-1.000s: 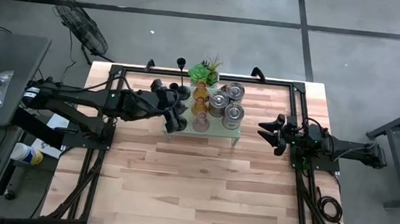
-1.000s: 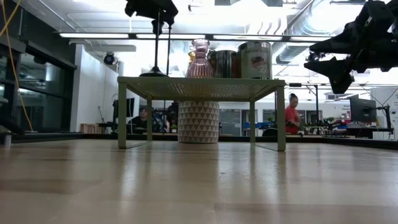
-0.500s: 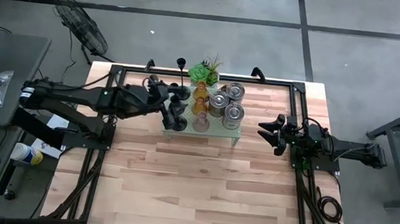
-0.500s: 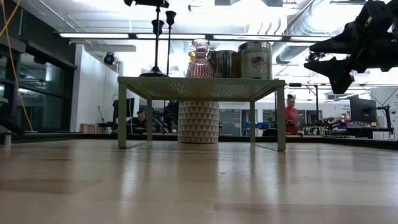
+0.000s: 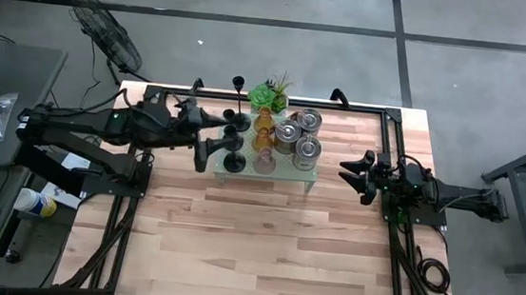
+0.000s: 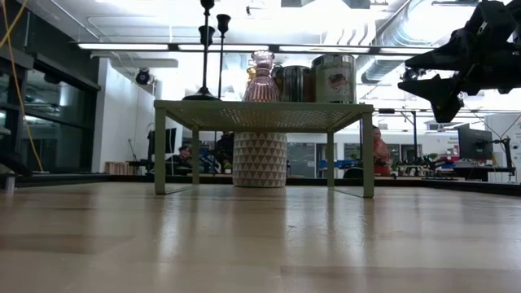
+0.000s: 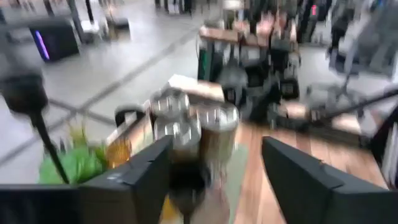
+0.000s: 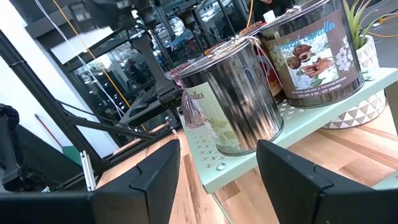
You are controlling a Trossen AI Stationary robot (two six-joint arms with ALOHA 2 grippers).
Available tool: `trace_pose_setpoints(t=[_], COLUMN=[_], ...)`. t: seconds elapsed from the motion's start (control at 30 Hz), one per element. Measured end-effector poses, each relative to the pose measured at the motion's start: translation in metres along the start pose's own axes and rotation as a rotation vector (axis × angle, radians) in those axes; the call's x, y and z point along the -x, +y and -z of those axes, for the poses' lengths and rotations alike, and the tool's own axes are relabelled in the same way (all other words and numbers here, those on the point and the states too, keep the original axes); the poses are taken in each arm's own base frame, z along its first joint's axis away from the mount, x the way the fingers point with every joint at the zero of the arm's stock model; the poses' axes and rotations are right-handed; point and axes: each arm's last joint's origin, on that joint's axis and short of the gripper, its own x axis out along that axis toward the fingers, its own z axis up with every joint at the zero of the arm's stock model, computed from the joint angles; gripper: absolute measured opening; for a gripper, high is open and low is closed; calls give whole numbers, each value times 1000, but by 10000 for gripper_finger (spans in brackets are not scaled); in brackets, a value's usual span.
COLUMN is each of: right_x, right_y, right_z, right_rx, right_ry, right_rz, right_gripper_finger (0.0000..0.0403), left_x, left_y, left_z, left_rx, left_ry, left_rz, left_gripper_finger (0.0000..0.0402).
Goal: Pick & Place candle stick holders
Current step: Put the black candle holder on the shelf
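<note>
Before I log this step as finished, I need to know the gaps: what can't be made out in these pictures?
- Left gripper: absent from the low view; the blurred left wrist view shows only two dark fingers, wide apart.
- Black holders: low view cuts the tallest one's top at the upper edge.
- Silvery cylinders: right wrist view cuts off the label text.
- Stand: its top hides the holders' footing in the low view.

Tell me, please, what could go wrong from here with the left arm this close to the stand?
The left pincer, open, sits at the stand's edge right beside the tall black candle stick holders. Their stems are thin, so a slight sideways brush could tip one. They are also close to the glass holders, so a falling one might knock those off the raised shelf. The right pincer waits clear, open.
</note>
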Motion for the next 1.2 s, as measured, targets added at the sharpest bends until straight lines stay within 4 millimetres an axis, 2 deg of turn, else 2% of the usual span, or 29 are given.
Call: trace_pose_setpoints(t=[0.13,0.33,0.47,0.73,0.9,1.0,1.07,1.2], right_x=[0,0,0,0,0,0,0,0], right_y=[0,0,0,0,0,0,0,0], right_z=[0,0,0,0,0,0,0,0], right_rx=[0,0,0,0,0,0,0,0], right_ry=[0,0,0,0,0,0,0,3], right_rz=[0,0,0,0,0,0,0,1], right_gripper_finger=[206,206,206,206,206,206,206,206], left_x=[1,8,23,66,75,78,73,75], left_y=[1,6,16,40,53,57,57,57], left_z=[14,40,69,130,179,194,207,203], left_rx=[0,6,7,18,23,54,46,46], left_ry=[63,-36,-123,-279,-285,-361,-329,-390], left_rz=[36,137,196,340,317,311,321,317], left_gripper_finger=[169,58,9,11,12,12,12,12])
